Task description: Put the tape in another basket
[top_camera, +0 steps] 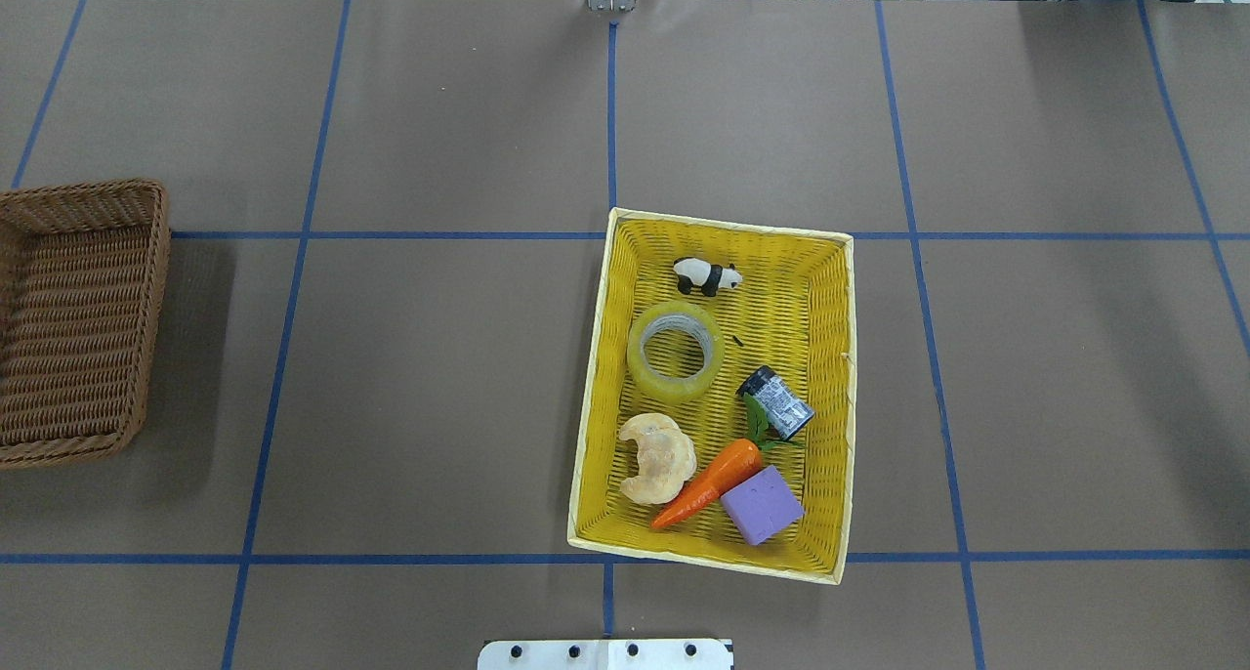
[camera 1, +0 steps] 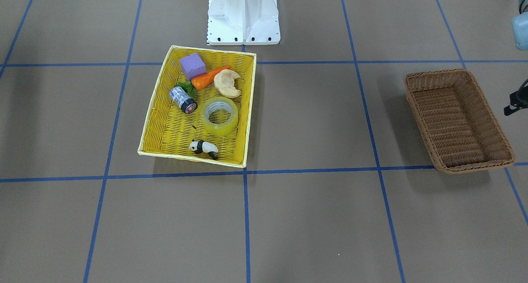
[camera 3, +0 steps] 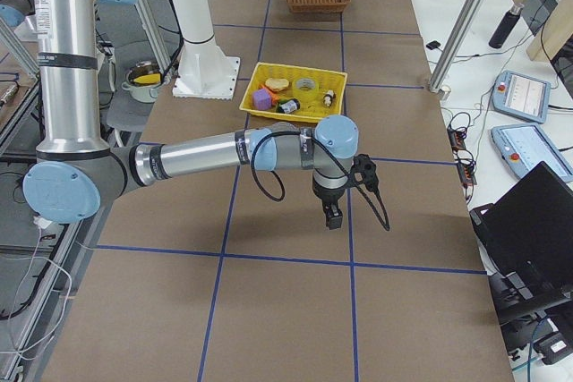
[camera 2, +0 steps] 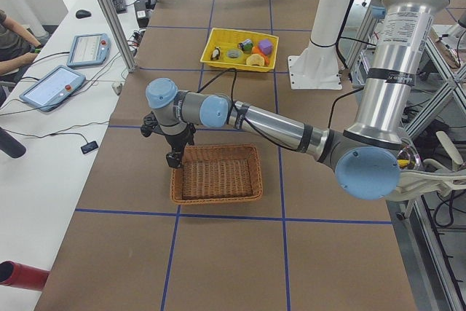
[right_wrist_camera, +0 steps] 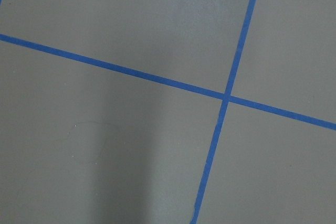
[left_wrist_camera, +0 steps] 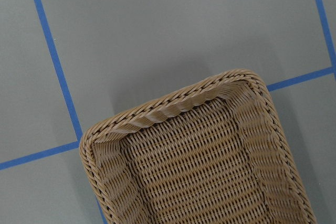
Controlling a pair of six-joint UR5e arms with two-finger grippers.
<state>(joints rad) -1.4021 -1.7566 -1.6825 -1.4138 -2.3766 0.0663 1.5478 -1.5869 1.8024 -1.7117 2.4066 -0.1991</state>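
The tape [camera 1: 220, 116], a translucent yellow roll with a pale core, lies flat in the yellow basket [camera 1: 152, 122]; it also shows in the overhead view [top_camera: 676, 351]. The brown wicker basket [camera 1: 458, 120] stands empty at the table's left end, also in the overhead view [top_camera: 73, 318] and the left wrist view [left_wrist_camera: 194, 156]. My left gripper [camera 2: 175, 160] hangs over that basket's far rim, pointing down; I cannot tell if it is open. My right gripper [camera 3: 332, 217] hangs over bare table far from both baskets; I cannot tell its state.
In the yellow basket also lie a purple cube [top_camera: 762, 504], a toy carrot [top_camera: 708, 482], a bread piece [top_camera: 656, 457], a dark cylinder [top_camera: 776, 402] and a panda figure [top_camera: 707, 276]. The white robot base [camera 1: 243, 15] stands behind it. Blue tape lines grid the table.
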